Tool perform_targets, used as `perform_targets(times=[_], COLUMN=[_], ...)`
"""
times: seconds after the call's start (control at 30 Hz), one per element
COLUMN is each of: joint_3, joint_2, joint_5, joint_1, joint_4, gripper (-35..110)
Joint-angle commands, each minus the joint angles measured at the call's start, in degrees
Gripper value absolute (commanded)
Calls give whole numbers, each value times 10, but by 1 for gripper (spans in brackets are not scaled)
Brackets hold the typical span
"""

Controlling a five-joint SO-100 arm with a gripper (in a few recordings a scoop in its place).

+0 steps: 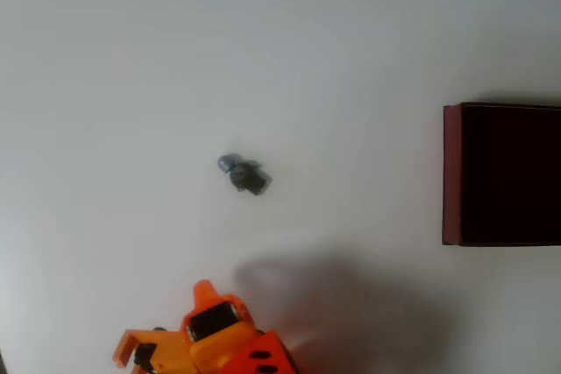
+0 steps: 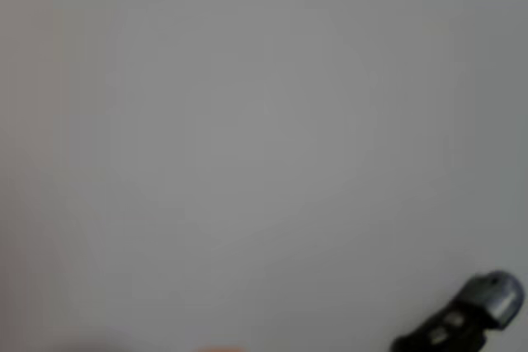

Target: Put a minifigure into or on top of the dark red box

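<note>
At the bottom edge of the overhead view, left of centre, sits the orange plastic arm with its two-finger gripper (image 1: pixel 203 291). One pointed orange finger tip pokes upward in the frame, and black parts show between the orange shells. A soft grey shadow spreads to its right across the plain white table (image 1: pixel 131 67). Whether the fingers are parted or pressed together cannot be told from these pictures, and nothing can be seen between them.

Further up, near the middle of the overhead view, the tiny minifigure (image 1: pixel 243 172) with a dark grey-black body and a rounded, shiny lighter grey head lies on its side on the table. Its head points to the upper left of the frame. It is well apart from the gripper. In the wrist view the minifigure (image 2: pixel 466 319) appears in the lower right corner, blurred, head toward the upper right.

At the right edge of the overhead view, at mid height, stands the large rectangular dark red box (image 1: pixel 451 172). It has maroon walls and an almost black inside, is cut off by the frame edge, and is well apart from the minifigure.
</note>
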Motion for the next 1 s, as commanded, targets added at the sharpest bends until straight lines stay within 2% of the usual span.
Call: perform_targets(times=[0.0,0.33,0.5,0.57,0.8,0.97], joint_3=[-6,-6,4,1,-35,-65], joint_2=[1,1,12,0,-13,-174], joint_5=[11,20,60,85,81,111], joint_1=[-8,-8,-30,-2,66,135], joint_4=[4,4,-38,-48,-54,-123], gripper=[0,0,11,13,16,16])
